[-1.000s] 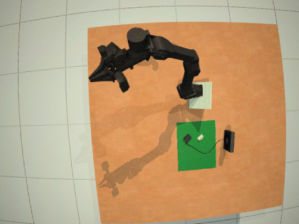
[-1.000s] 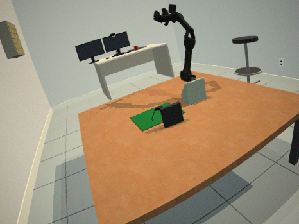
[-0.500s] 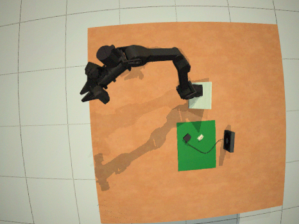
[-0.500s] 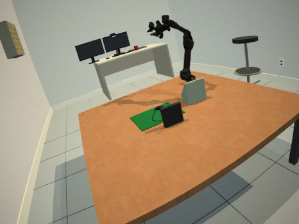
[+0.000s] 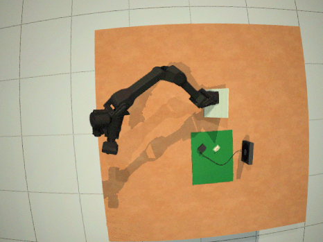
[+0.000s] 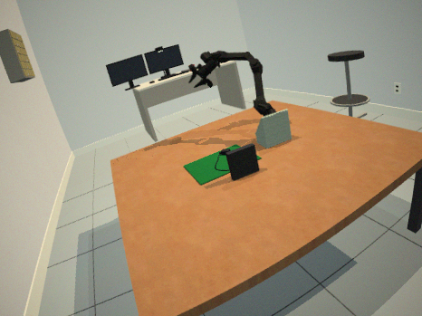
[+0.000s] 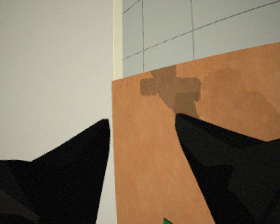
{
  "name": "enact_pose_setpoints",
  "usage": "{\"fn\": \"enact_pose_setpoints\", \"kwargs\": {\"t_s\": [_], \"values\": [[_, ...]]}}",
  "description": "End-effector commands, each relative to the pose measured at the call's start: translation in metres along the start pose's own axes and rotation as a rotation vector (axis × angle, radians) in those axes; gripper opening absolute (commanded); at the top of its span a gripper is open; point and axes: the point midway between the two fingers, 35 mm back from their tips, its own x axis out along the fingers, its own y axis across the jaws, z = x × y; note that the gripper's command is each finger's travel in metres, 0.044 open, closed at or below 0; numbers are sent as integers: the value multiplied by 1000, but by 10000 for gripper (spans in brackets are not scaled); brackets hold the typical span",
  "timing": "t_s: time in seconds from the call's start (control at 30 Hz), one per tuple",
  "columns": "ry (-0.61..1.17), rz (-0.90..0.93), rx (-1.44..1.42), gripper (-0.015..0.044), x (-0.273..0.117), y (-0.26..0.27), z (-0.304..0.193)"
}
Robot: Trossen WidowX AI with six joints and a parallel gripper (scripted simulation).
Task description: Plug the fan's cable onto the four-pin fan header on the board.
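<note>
So the gripper [image 5: 110, 148] is hanging high over the table's left edge in the top view, jaws about half open with nothing between them, and the wrist view just shows bare tabletop plus a green corner through the gap. That makes sense to me as a pre-grasp opening, wide enough for a small plug. The plug [image 5: 201, 148] sits on the green board [image 5: 211, 171], just beside the white header [image 5: 217, 148] but not on it, as far as I can tell at this size. Its cable [image 5: 222, 161] curls across to the fan [image 5: 247, 152], which stands off the board's edge. The arm's base sits on a pale block [image 5: 220, 107] behind the board, so everything's within reach.
</note>
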Motion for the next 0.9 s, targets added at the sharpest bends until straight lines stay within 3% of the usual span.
{"fn": "enact_pose_setpoints", "kwargs": {"t_s": [0.0, 0.2, 0.47, 0.87], "values": [[144, -36, 22, 210, 40, -1, -44], [365, -145, 70, 210, 84, -5, -123], [617, -334, -9, 210, 113, -17, -237], [908, -680, -362, 210, 86, -56, -416]]}}
